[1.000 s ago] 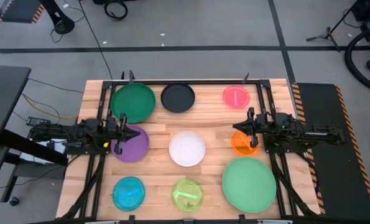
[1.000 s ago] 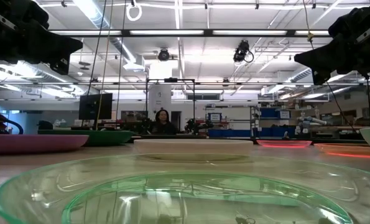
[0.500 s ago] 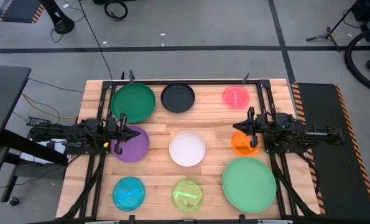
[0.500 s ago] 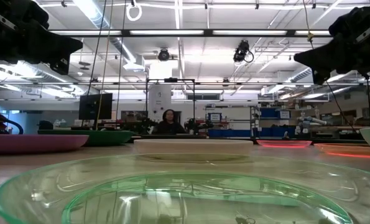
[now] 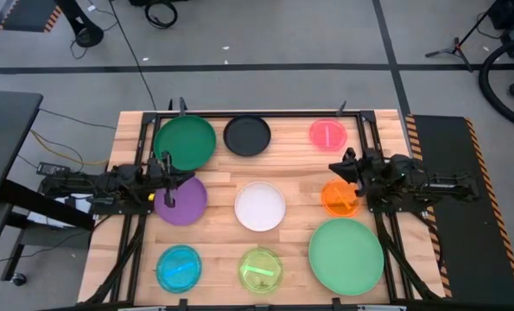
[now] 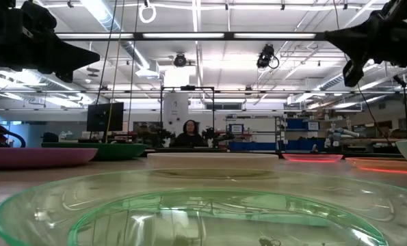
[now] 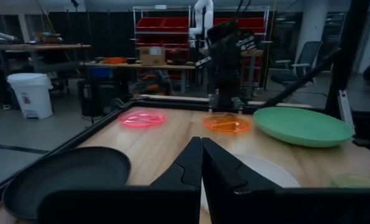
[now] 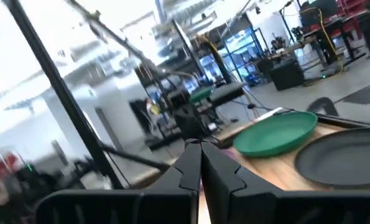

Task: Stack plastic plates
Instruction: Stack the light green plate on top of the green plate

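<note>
Nine plates lie flat on the wooden table: dark green [image 5: 184,142], black [image 5: 247,135], pink [image 5: 327,133], purple [image 5: 180,200], white [image 5: 260,206], orange [image 5: 340,199], light green [image 5: 346,256], blue [image 5: 179,267] and yellow-green [image 5: 260,269]. My left gripper [image 5: 186,181] hovers shut above the purple plate's far rim and points toward the table's right. My right gripper [image 5: 333,167] hovers shut just beyond the orange plate's far rim and points toward the table's left. In the low view both arms hang high above the plates.
A black frame runs along the table's far edge and down both sides near the arm bases [image 5: 360,130]. Bare wood shows between the plates [image 5: 295,168]. In the low view a person [image 6: 189,133] sits far back in the room.
My right gripper has risen, shifted toward the table's far edge and tipped its fingers upward, staying shut. My left gripper has shifted slightly. No plate has moved.
</note>
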`<state>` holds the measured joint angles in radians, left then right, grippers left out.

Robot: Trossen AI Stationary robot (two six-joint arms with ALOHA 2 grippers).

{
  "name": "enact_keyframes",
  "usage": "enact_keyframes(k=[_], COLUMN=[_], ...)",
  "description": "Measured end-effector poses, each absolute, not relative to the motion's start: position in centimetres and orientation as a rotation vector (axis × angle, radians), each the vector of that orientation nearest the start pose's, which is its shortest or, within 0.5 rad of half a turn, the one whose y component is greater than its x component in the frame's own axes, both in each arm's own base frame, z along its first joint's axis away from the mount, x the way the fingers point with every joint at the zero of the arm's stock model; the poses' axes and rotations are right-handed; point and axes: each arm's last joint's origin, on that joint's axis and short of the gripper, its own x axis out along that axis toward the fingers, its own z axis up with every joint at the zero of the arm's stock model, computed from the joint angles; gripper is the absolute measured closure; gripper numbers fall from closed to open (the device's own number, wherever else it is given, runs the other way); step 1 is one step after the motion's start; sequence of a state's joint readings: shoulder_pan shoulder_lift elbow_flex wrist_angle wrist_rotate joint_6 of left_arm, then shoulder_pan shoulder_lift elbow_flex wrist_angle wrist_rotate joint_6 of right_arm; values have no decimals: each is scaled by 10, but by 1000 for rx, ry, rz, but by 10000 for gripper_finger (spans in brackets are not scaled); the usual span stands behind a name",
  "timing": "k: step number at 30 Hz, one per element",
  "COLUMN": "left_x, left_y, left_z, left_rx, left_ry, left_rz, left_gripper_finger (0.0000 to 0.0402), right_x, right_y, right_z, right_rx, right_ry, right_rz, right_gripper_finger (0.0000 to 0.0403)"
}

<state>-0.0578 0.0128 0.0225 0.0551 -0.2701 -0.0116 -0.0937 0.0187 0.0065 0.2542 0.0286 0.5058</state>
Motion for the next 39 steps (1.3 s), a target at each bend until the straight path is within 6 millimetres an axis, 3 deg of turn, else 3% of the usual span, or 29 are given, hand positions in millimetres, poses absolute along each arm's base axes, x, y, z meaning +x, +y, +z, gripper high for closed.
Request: enact_keyframes(k=[6,10,13,20,23,28,33,39], left_x=[96,96,96,96,96,96,96,96], left_y=[2,2,2,3,3,3,3,3], left_z=[175,175,175,175,175,175,175,181], left_rx=[-24,-26,-19,20,1,1,1,-20], left_ry=[-65,-66,-65,-61,-62,-63,-64,-126], left_rz=[212,212,212,218,217,217,217,215], left_gripper_finger=[390,390,390,390,390,390,390,390], right_x=[96,101,106,121,129,146,173,200], right_y=[-16,-13,-9,4,13,27,42,59], right_z=[183,190,198,211,224,235,224,213], right_rx=[744,795,804,811,726,435,185,111], right_ry=[-292,-203,-37,545,781,1094,1245,1429], right_rz=[-239,-176,-135,-112,-109,-109,30,274], right_gripper_finger=[391,397,397,397,397,380,335,249])
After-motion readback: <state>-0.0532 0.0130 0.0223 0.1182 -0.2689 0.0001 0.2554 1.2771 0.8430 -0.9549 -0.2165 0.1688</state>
